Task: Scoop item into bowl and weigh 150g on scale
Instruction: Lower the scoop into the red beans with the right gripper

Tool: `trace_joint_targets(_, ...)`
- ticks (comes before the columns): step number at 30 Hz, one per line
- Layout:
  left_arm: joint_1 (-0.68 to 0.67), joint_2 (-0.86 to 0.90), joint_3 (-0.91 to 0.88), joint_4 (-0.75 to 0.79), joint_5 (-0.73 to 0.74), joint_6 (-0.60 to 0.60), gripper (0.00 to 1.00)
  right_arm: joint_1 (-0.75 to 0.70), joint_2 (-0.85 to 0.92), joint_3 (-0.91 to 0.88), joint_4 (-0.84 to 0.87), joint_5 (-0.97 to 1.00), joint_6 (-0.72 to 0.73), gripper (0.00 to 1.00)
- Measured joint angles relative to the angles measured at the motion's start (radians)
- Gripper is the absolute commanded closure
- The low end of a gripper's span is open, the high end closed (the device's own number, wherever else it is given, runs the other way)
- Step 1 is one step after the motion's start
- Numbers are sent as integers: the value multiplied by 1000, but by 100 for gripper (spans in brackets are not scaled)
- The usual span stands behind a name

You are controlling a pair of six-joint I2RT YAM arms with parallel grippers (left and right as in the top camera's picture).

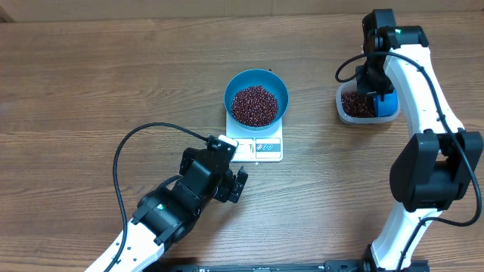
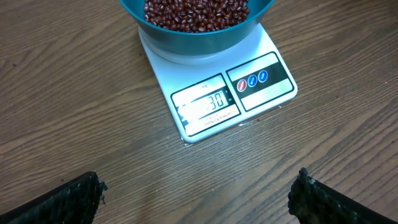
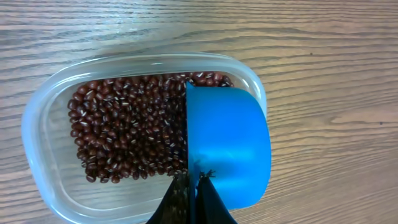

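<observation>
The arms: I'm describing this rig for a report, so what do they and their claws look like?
Both arms have white links and bulky black joint housings. The left arm has a long looping black cable. The right arm has a long black cable running down from its wrist and a small green light. The left claw and right claw are black, and the left's fingers look rough-textured.

Overhead: left arm [image 1: 151,219] enters at the bottom left and reaches diagonally up toward frame centre. The left gripper [image 1: 221,168] has its jaws spread wide with nothing between them; its fingertips [image 2: 74,199] sit in the bottom corners of the wrist view. The right arm [image 1: 423,98] rises from the bottom right, elbow bent, wrist tipped down at the upper right. The right gripper [image 3: 193,199] has its jaws pressed together on the blue scoop [image 3: 227,143].
</observation>
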Motion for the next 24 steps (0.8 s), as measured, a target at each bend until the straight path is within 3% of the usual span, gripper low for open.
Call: trace_joint_targets(24, 0, 0, 0, 0, 0, 0, 0, 8, 4, -37, 27, -63, -22, 96)
